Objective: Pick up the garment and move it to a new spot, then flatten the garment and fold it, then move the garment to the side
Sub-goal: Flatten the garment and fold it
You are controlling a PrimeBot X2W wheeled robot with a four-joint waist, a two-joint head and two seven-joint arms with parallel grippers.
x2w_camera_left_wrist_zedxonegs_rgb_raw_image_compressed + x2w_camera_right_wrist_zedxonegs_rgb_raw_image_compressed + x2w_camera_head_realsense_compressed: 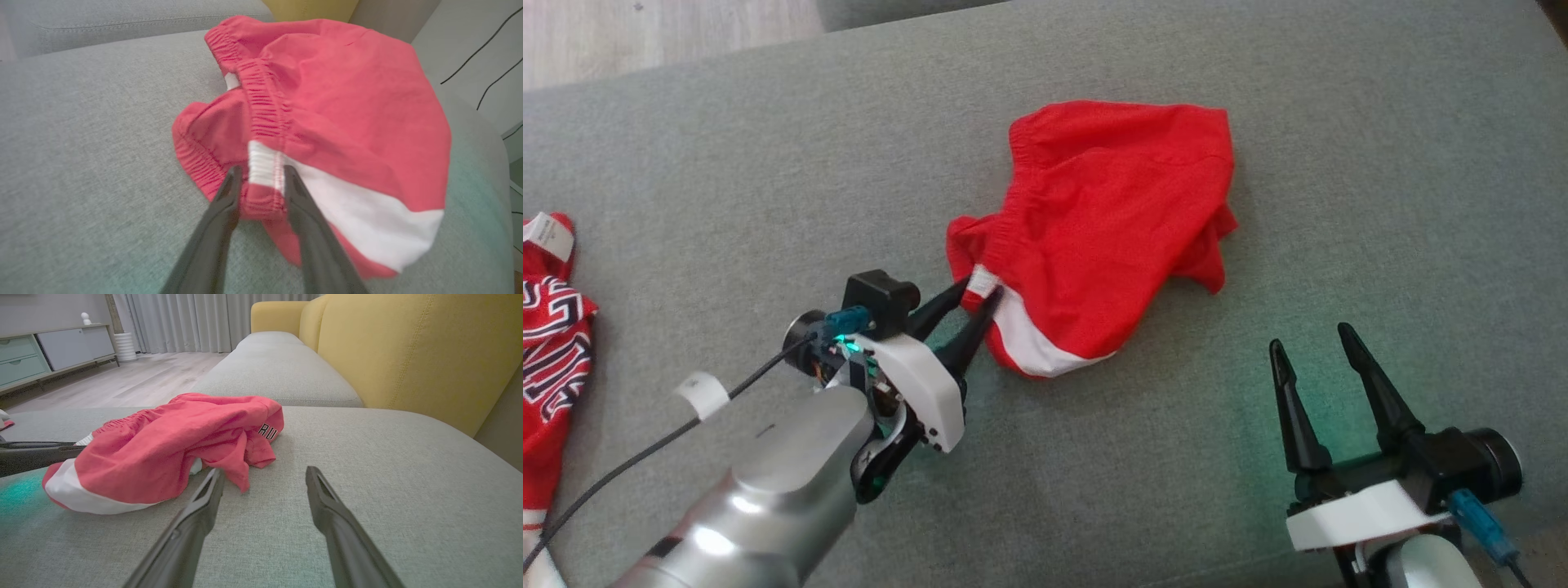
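Note:
The garment (1111, 220) is a pair of red shorts with an elastic waistband and a white side stripe, lying crumpled on the grey sofa seat (1380, 163). My left gripper (983, 290) is closing on the waistband's near-left corner, where the white stripe meets the elastic. In the left wrist view its two fingers stand either side of that corner (262, 171) with the garment (347, 122) spreading beyond. My right gripper (1313, 336) stands open over bare cushion, near-right of the shorts. In the right wrist view the gripper (263, 473) has its left finger just short of a loose red flap of the garment (171, 449).
A second red garment with a black-and-white pattern (547, 343) lies at the seat's left edge. A yellow backrest (408, 347) rises on the right of the right wrist view. Wooden floor (645, 33) lies past the cushion's far left edge, and a low cabinet (49, 347) stands across the room.

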